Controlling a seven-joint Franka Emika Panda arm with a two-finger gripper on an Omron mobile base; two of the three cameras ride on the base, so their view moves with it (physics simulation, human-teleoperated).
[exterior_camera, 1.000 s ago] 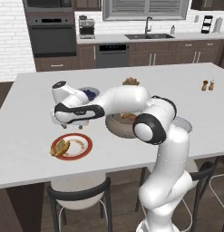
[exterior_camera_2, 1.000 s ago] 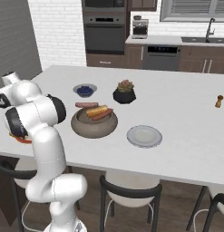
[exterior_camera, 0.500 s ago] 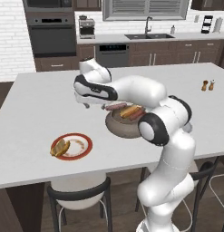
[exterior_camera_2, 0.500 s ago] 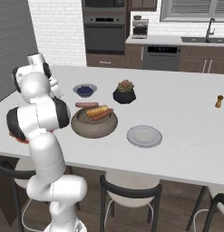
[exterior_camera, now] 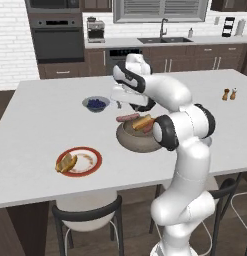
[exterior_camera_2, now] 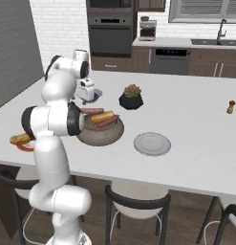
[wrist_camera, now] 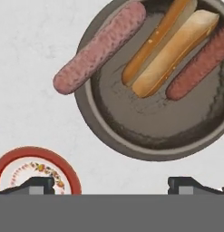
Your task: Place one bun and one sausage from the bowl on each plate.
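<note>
Bowl (exterior_camera: 137, 139), mid-counter, holds 1 bun (wrist_camera: 174, 54) and 2 sausages. Red-rimmed plate (exterior_camera: 90, 167) left of bowl carries 1 bun; grey plate (exterior_camera_2: 152, 143) right of bowl bare. Gripper (wrist_camera: 111, 185) above bowl, jaws wide, empty. Roughly 1 of 4 placed.

A home kitchen is shown: a built-in oven (exterior_camera: 55, 37) set among dark cabinets (exterior_camera: 167, 61), a sink with faucet (exterior_camera: 163, 37) beneath a window (exterior_camera: 161, 10), white brick wall (exterior_camera: 12, 45), and stools (exterior_camera_2: 135, 209) drawn up to the pale tabletop (exterior_camera: 40, 125).
</note>
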